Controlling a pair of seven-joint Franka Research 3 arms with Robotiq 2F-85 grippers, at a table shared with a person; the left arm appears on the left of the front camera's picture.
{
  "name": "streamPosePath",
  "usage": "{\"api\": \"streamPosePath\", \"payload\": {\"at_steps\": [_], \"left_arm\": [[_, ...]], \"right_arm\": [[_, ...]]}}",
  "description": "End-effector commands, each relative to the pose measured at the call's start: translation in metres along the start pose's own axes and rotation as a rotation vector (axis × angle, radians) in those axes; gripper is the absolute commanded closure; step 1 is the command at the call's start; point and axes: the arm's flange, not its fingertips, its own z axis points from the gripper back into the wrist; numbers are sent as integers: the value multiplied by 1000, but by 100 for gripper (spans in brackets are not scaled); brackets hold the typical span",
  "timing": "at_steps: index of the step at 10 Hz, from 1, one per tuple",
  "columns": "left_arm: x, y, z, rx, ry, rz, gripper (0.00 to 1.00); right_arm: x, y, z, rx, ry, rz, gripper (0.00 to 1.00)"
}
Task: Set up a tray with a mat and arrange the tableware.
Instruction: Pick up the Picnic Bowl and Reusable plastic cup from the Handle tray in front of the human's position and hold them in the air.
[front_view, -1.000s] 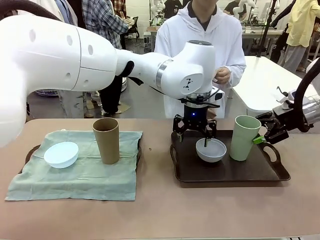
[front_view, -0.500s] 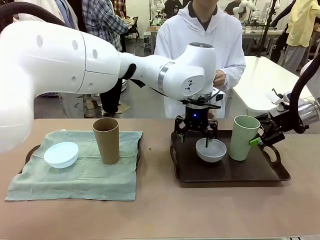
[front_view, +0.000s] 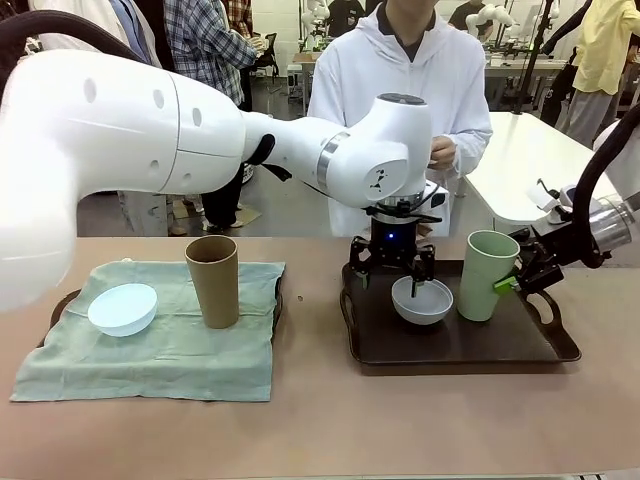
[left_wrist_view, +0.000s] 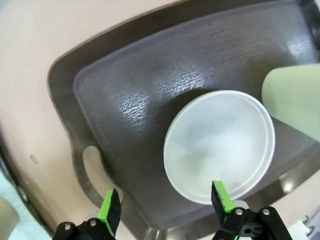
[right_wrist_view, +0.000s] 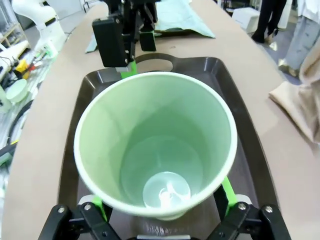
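On the tray (front_view: 455, 347), whose front is bare, the rim of the bowl (front_view: 422, 301) is straddled by the spread left end effector (front_view: 392, 276) and the tumbler (front_view: 488, 275) is flanked by the spread right end effector (right_wrist_view: 160, 196).

Glossy white left arm (front_view: 200, 130), black left gripper (front_view: 392, 276), green pads (left_wrist_view: 110, 210)

Front view: bright, even overhead room light, with faint, short shadows under the brown tumbler (front_view: 212, 280). The left arm (front_view: 150, 130), from 9 to 11 o'clock, sits close to the lens; its white shell is near blown out.

Left wrist view: mottled glare patches on the tray (left_wrist_view: 140, 100) near centre. The pale bowl (left_wrist_view: 220, 145) is washed out, its inside hazy. Strong wide-angle bending at the edges.

Right wrist view: the green tumbler (right_wrist_view: 155, 145) has a crisp rim and a bright glint in its bottom near 6 o'clock. Table edges curve outward.
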Motion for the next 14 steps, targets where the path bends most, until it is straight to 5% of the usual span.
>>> {"api": "streamPosePath", "payload": {"at_steps": [1, 7, 8, 9, 10, 11, 12, 14], "left_arm": [[11, -10, -11, 21, -53, 73, 5], [25, -16, -25, -16, -69, 100, 5], [24, -16, -24, -14, -67, 97, 59], [25, -15, -23, -13, -73, 100, 60], [26, -16, -24, -10, -73, 99, 100], [26, -17, -26, -7, -69, 97, 64], [25, -17, -25, -5, -67, 96, 100], [24, -18, -24, -3, -71, 96, 100]], "right_arm": [[-5, -8, -14, -10, -10, -3, 0], [-18, -9, -38, 38, -12, -5, 0], [-19, -9, -36, 51, -19, 10, 58], [-20, -9, -35, 46, -26, 13, 58], [-20, -10, -35, 45, -27, 18, 100], [-21, -9, -35, 43, -30, 18, 61], [-21, -9, -35, 43, -31, 17, 100], [-22, -10, -33, 39, -33, 18, 100]]}}
